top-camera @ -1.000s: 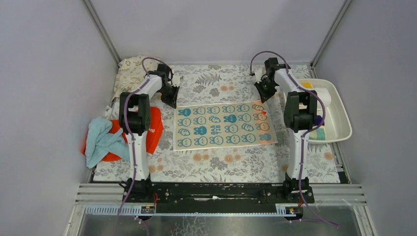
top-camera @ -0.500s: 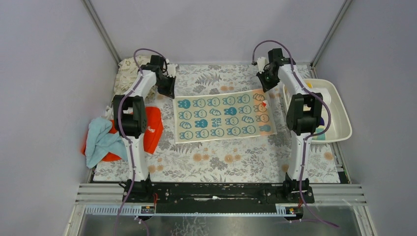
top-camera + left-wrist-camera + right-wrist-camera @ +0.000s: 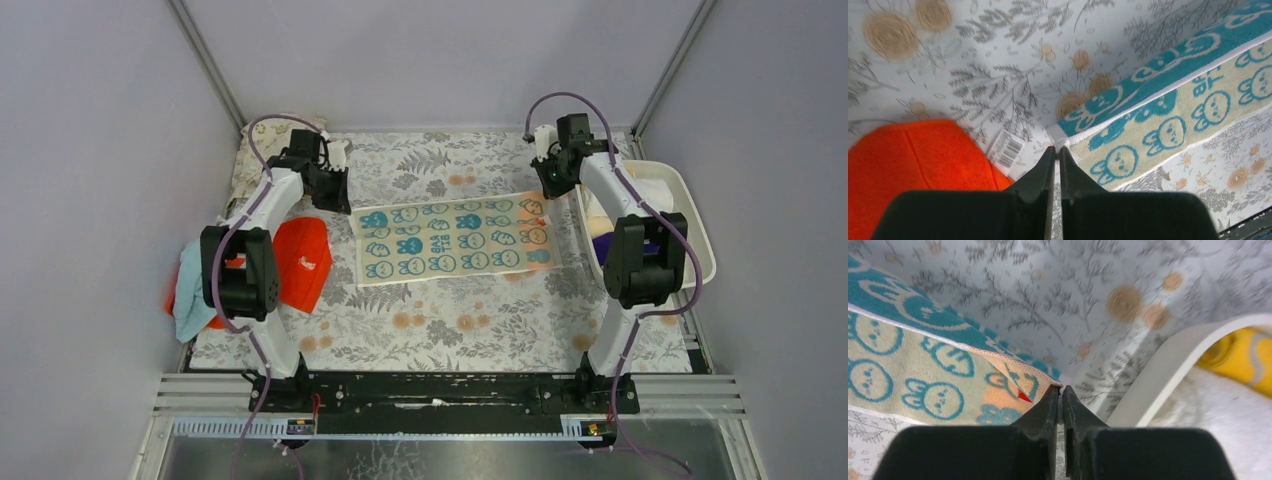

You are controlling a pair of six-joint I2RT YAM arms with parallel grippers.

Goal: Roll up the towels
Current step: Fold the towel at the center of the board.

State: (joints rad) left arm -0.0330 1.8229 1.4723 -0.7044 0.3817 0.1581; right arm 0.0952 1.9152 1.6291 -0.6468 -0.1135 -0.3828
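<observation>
From above, the bunny towel [image 3: 450, 240] lies spread on the floral mat [image 3: 450, 320] in the middle of the table. Its far corners are taken by the left gripper [image 3: 340, 195] and the right gripper [image 3: 548, 190], while the near edge rests flat. An orange towel [image 3: 300, 262] and a light blue towel [image 3: 190, 295] wait at the left, and a white bin [image 3: 705, 262] stands at the right. In the left wrist view the gripper's jaws are pressed together on the hemmed corner of the bunny towel. Only a sliver of cloth sits between them, and a teal strip shows beyond the hem; whether that is a fold or the raised underside is hard to tell. The orange towel's barcode label [image 3: 1008, 150] lies just beside this corner. In the right wrist view the jaws likewise pinch the opposite corner, near a small red tag [image 3: 1024, 396], with the bin's rim close by and a yellow towel [image 3: 1243, 360] and a white towel [image 3: 1208, 425] inside. The likely trouble is a shallow pinch slipping free under tension. If one arm leads the other, the roll probably skews. The right gripper could also clip the bin rim, or the left could snag the orange towel.
</observation>
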